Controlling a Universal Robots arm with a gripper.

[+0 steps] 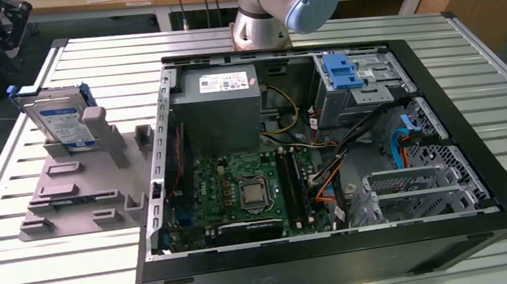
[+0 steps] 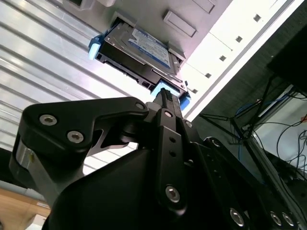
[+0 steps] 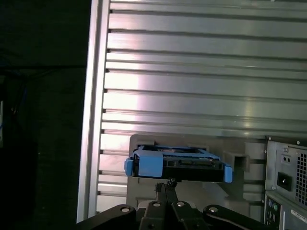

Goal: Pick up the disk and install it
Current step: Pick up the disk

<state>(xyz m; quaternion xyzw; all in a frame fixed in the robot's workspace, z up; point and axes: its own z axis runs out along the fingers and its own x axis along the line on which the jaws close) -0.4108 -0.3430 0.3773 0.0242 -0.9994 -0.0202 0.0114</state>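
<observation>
In the exterior view, the open computer case lies nearest on the slatted metal table. Its motherboard is exposed, and the grey power supply and a drive cage with a blue latch sit toward its far side. To the exterior view's left of the case, a grey holder carries the disk, which stands on edge at the holder's far end. In the first wrist view the gripper hangs near the disk's blue-railed edge without touching it, fingertips pressed together and holding nothing. Farthest back stands the arm's base.
</observation>
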